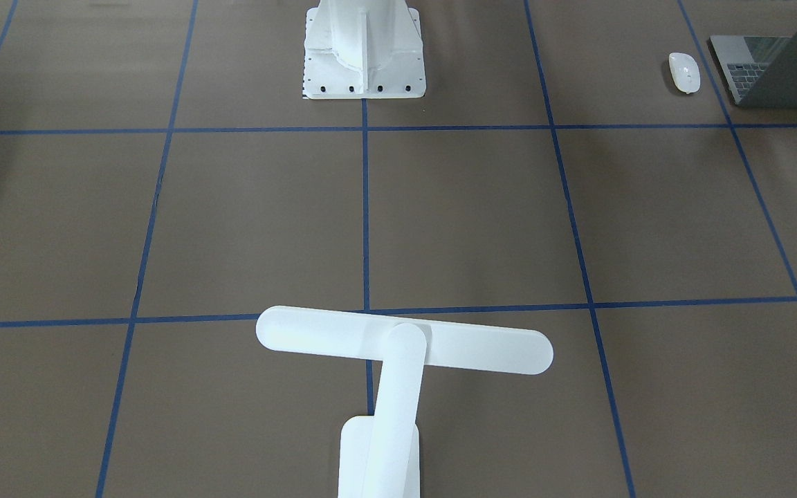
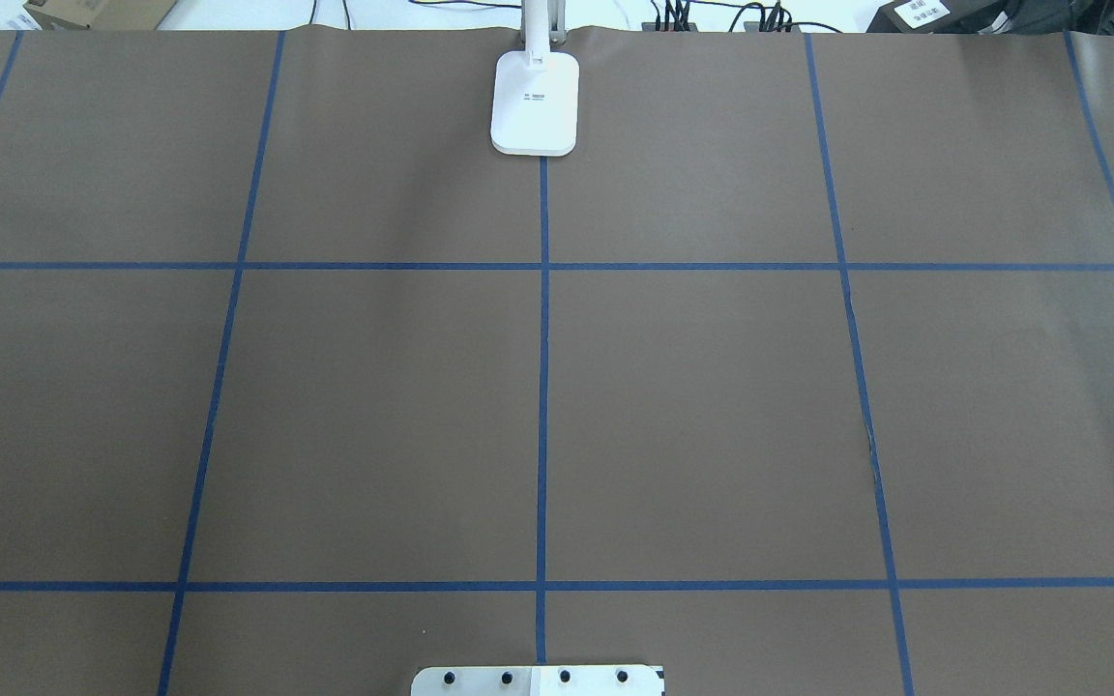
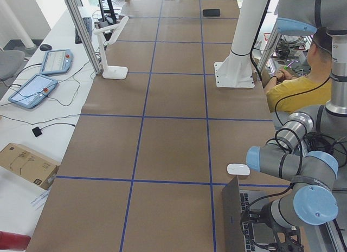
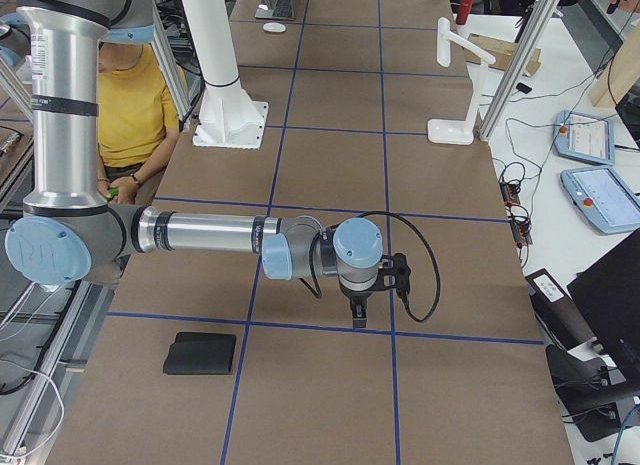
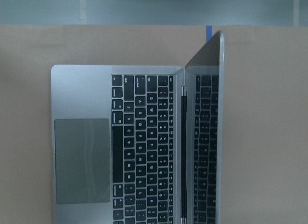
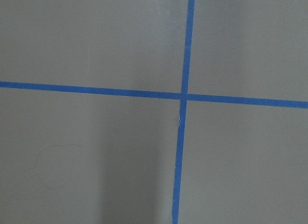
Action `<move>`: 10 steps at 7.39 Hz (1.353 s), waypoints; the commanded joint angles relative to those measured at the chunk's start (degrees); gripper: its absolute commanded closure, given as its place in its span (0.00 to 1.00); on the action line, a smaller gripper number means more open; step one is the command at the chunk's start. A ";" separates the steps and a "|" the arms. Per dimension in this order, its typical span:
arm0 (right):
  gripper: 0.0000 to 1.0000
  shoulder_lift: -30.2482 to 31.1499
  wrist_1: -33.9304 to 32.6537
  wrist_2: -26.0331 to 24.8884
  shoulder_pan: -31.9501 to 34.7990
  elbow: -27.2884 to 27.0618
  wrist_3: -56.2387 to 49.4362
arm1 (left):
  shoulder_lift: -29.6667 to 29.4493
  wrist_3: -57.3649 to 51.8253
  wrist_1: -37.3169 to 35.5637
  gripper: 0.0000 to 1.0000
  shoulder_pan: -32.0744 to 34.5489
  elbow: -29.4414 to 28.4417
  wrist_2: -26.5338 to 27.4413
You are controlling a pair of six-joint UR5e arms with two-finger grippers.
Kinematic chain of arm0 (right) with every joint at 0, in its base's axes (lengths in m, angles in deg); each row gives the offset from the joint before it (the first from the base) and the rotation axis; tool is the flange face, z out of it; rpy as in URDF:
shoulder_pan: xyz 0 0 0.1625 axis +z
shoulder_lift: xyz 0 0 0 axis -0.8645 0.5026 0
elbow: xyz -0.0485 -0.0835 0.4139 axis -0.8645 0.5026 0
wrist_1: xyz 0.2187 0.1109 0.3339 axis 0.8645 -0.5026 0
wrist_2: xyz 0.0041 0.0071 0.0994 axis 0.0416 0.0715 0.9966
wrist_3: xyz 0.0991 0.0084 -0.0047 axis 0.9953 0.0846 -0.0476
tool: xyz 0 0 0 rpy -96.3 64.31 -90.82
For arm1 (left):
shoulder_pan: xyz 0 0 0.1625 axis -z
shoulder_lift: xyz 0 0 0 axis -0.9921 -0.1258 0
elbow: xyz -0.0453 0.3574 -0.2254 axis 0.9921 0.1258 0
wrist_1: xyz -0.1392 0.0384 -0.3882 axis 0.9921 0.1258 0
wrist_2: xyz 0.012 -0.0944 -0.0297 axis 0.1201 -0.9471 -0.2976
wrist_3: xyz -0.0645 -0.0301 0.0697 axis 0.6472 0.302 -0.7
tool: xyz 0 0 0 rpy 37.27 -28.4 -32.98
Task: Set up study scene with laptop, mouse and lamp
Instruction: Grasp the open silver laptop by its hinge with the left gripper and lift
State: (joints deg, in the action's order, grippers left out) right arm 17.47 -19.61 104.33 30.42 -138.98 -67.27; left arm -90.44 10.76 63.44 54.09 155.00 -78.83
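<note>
Status at that frame:

- The slim space-grey metal laptop [image 5: 120, 147] sat at your left end of the surface [image 2: 373, 416], on the robot's side. Its lid was up, near upright, with the screen facing the robot.
- The small glossy white oval mouse [image 1: 684, 72] lay just beside the laptop on the centre side, not touching it.
- The white T-shaped desk lamp [image 1: 398, 346] stood at the far edge on the centre line, well apart from both.
- The black rounded-corner mouse pad [image 4: 201, 353] was at the right end. The white bolted pedestal [image 1: 364, 48] was mid-surface on the robot's side.
- The left fingers [image 3: 279, 242] hung right over the keyboard, going by the left wrist view. I couldn't tell whether they were apart or together, since only the side view caught them.
- The right fingers [image 4: 357, 312] pointed down over bare surface near a tape crossing and held nothing. Whether they were apart or together, I couldn't tell either.

My read was that the laptop came first, with nothing placed yet.

For that step:
- Take the base, not the lid. The hinge would likely swing under load.
- Grip the palm-rest edge beside the trackpad, with the fingers square to that edge.
- The metal looked slick, so favour a low drag over a lift.
- Pull away from the mouse, or you'd knock it.
- Keep the right arm parked clear of the path.
</note>
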 commanded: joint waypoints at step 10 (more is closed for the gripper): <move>0.00 0.05 0.00 -0.06 -0.07 0.51 0.00 | 0.41 4.04 10.71 0.09 -0.45 -5.15 -0.93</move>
State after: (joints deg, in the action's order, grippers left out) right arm 17.53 -19.61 104.27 30.35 -138.53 -67.27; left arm -90.07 14.36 73.34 53.71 150.62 -79.64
